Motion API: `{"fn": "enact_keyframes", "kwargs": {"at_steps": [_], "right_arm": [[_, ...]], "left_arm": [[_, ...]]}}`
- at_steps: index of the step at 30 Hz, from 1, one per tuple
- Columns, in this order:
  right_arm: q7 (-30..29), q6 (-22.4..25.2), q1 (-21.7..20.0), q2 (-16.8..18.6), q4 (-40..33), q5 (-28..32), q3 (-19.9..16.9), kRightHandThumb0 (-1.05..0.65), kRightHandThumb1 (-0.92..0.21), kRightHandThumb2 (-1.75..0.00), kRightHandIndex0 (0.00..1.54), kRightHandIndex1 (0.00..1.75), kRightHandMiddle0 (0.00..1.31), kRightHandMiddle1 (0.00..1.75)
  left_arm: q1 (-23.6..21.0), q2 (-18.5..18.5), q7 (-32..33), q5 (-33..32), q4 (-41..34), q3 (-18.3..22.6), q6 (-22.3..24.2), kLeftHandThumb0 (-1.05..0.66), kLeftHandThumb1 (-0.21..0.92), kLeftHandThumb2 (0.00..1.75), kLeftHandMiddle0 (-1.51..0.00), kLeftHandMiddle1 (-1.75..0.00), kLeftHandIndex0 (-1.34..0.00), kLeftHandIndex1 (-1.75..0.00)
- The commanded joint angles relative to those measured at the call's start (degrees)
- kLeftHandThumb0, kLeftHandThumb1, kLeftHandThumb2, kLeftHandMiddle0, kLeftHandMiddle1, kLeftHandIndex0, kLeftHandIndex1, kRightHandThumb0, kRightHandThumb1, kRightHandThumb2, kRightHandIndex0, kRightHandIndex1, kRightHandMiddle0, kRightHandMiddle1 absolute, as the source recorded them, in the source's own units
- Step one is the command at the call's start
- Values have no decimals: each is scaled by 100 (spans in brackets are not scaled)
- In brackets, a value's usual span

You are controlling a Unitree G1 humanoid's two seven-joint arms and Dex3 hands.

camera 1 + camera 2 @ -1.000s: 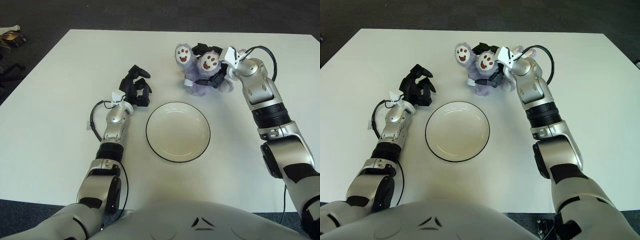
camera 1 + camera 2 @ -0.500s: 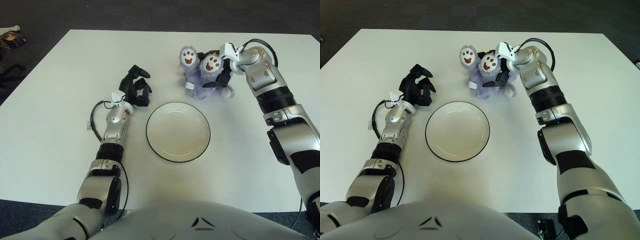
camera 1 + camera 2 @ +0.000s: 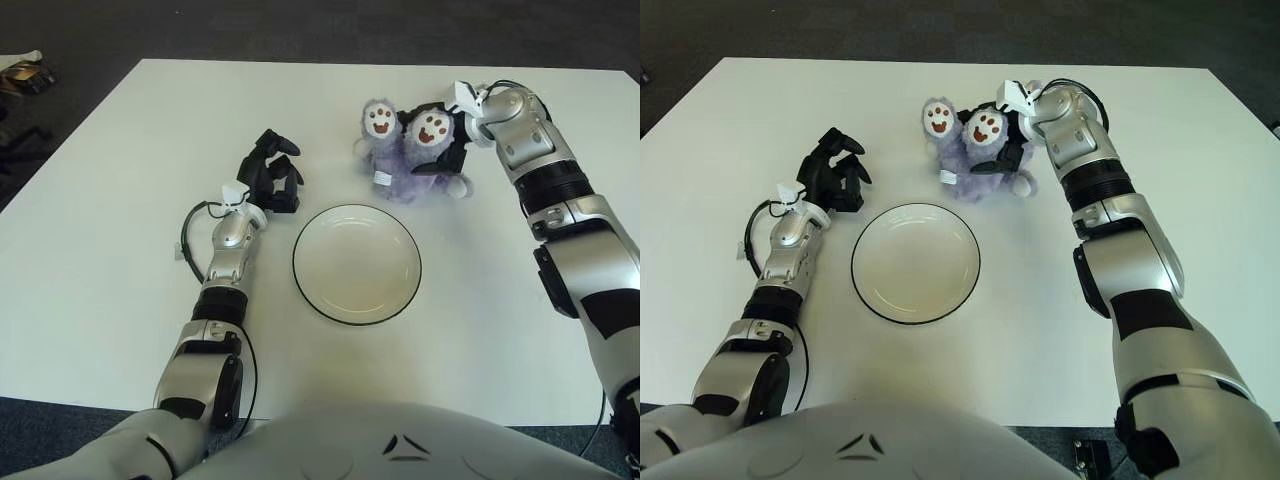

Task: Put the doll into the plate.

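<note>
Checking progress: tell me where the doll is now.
The purple plush doll sits on the white table, just beyond the plate toward its right, with the right hand open beside it.

On the table [image 3: 100, 260] before us the plate [image 3: 356, 264] lies near the middle, a little toward our near edge, with nothing in it. The doll [image 3: 405, 150] lies on the table beyond the plate, far and slightly right of it, apart from its rim. Our right hand [image 3: 448, 140] is at the doll's right side, pressed against it, with the arm running back along the right of the table. Our left hand [image 3: 270, 178] shows just left of the plate's far rim, well left of the doll.
</note>
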Motion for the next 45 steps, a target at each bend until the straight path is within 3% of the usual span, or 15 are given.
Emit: {"fn": "enact_keyframes", "kwargs": {"at_steps": [1,4,9,13,14,17,20,24,33,37,45], "right_arm": [[269,-44,229,77,243,45,83,-9,2,-133,0,53,0,101],[195,-243,284,70,331,65,51,-4,6,-137,0,65,0,110],[-54,-876,392,100,800,5,20,-1,2,-145,0,136,1,158],[-308,-1335,445,86,807,-24,-27,-3,-2,-145,0,166,6,171],[-417,-1431,468,83,826,-46,-39,-3,-3,-145,4,168,10,172],[-617,-1589,514,76,857,-80,-54,29,-26,-131,38,172,30,174],[-819,-1632,580,27,725,-161,-26,40,-31,-129,51,174,44,174],[-992,-1566,641,-22,561,-273,23,46,-30,-133,59,174,56,175],[-1347,-1124,802,-3,268,-254,-139,55,-13,-153,75,175,76,175],[-1625,-1012,935,13,122,-208,-255,57,-10,-157,79,175,84,175],[-1499,-484,931,89,138,91,-461,57,-9,-159,80,175,95,175]], "left_arm": [[370,-110,36,-81,90,25,86,-1,26,139,-71,-169,-39,-175],[387,-123,27,-98,50,20,106,-1,26,138,-71,-169,-39,-175],[414,-114,24,-113,-1,6,119,-1,27,136,-71,-168,-38,-175],[431,-108,13,-125,-29,6,118,-1,28,135,-70,-167,-38,-175],[432,-105,11,-124,-29,7,112,-1,28,135,-70,-167,-37,-175],[444,-100,6,-125,-45,9,106,-1,29,134,-70,-166,-37,-175],[450,-102,1,-140,-60,16,111,-1,29,134,-70,-166,-37,-175],[465,-104,-8,-163,-99,22,134,-1,29,134,-70,-167,-37,-175],[467,-98,-27,-188,-117,20,171,-1,28,136,-70,-168,-38,-175],[464,-86,-42,-190,-106,17,161,-1,29,135,-70,-167,-37,-175],[469,-75,-51,-195,-122,18,151,-1,30,133,-69,-167,-37,-175]]}}
